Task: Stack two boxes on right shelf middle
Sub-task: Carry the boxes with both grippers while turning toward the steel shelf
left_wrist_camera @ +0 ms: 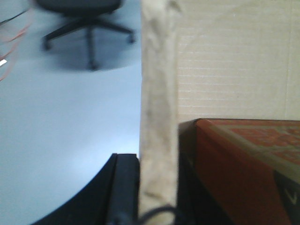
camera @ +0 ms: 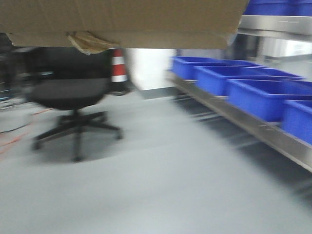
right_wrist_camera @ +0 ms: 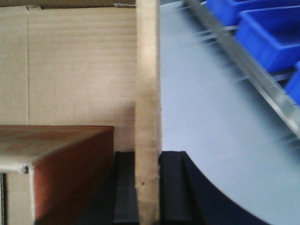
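A brown cardboard box (camera: pixel 122 19) is held high and fills the top of the front view, with torn yellowish tape (camera: pixel 90 43) hanging from its lower edge. My left gripper (left_wrist_camera: pixel 158 187) is shut on the box's left wall (left_wrist_camera: pixel 159 93), one black finger on each side. My right gripper (right_wrist_camera: pixel 148 187) is shut on the box's right wall (right_wrist_camera: pixel 148 70). A reddish-brown box (left_wrist_camera: pixel 243 164) lies inside the held box; it also shows in the right wrist view (right_wrist_camera: pixel 61 159). The steel shelf (camera: pixel 253 124) runs along the right and shows in the right wrist view (right_wrist_camera: pixel 248 65).
Several blue bins (camera: pixel 253 92) stand on the low shelf level, with more on the level above (camera: pixel 273 7). A black office chair (camera: pixel 73 92) and a red-and-white cone (camera: pixel 118 66) stand on the grey floor at the left. All views are motion-blurred.
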### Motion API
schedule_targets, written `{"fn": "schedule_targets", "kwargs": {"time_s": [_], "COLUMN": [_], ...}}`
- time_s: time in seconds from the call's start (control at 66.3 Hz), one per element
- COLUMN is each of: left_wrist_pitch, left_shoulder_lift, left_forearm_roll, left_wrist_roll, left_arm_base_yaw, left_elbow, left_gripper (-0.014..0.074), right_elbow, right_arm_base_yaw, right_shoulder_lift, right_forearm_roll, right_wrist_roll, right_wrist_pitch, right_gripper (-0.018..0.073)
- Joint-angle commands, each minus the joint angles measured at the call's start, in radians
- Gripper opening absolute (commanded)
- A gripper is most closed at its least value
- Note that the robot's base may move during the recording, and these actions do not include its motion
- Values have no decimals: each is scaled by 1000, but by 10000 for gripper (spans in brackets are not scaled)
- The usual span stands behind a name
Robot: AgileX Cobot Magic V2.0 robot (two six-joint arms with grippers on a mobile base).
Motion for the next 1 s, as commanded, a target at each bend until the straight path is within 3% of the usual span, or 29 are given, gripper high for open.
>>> {"fn": "schedule_targets", "kwargs": {"time_s": [0.0,0.664,0.98], "left_wrist_pitch": [-45,-45,-45], "left_shoulder_lift": [-10,-10,-10], "left_forearm_roll": [15,17,17], "left_wrist_roll": [-10,-10,-10], "left_arm_base_yaw": [5,5,5], "left_elbow": [-14,-14,-14], "left_gripper": [-111,-111,-111], "right_elbow": [-10,-10,-10], "right_arm_base_yaw": [-1,-1,-1], "right_shoulder_lift": [-14,-14,-14], "right_forearm_roll": [-31,-31,-31], "right_wrist_roll": [2,2,2], "right_wrist_pitch": [-86,-294,-307], "right_gripper": [-152,-152,-152]}}
